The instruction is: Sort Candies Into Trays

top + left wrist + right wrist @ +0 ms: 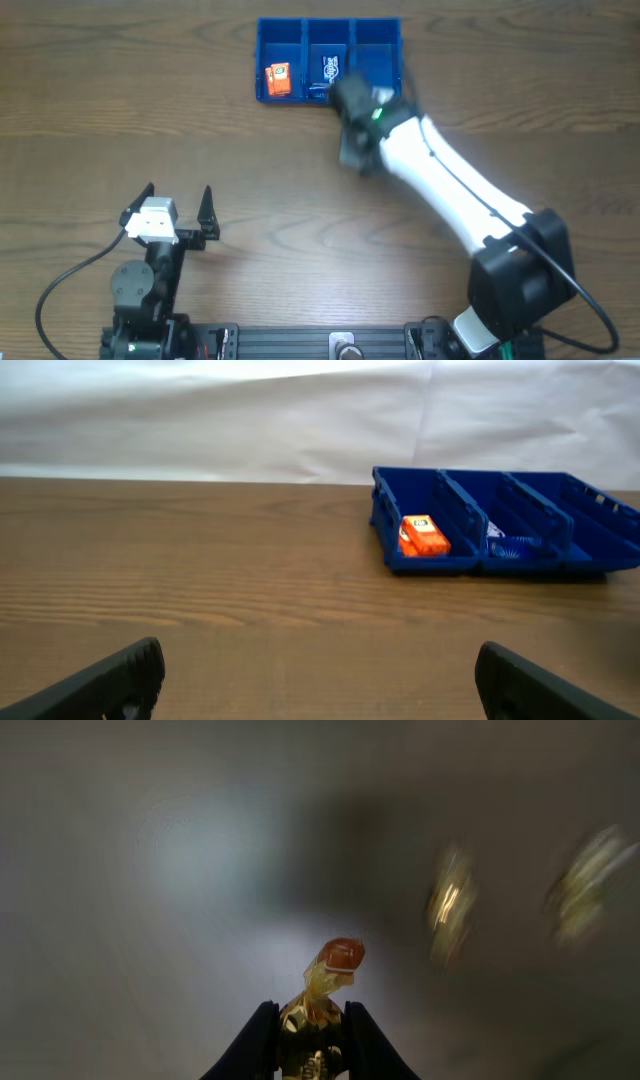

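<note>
A blue tray [262,60] with three compartments stands at the far middle of the table. An orange candy [278,81] lies in its left compartment and a blue-wrapped candy [328,68] in the middle one. My right gripper [352,100] hovers at the tray's near edge, by the middle and right compartments. In the right wrist view this gripper [308,1020] is shut on a gold-wrapped, red-brown candy [335,965]. My left gripper [178,195] stands open at the near left with nothing between its fingers. The left wrist view shows the tray [385,510] and the orange candy [423,535] ahead.
Two more gold-wrapped candies [450,905] [585,885] appear blurred beyond the held one in the right wrist view. A white backdrop [300,420] rises behind the table's far edge. Bare wooden tabletop [250,160] lies between the left gripper and the tray.
</note>
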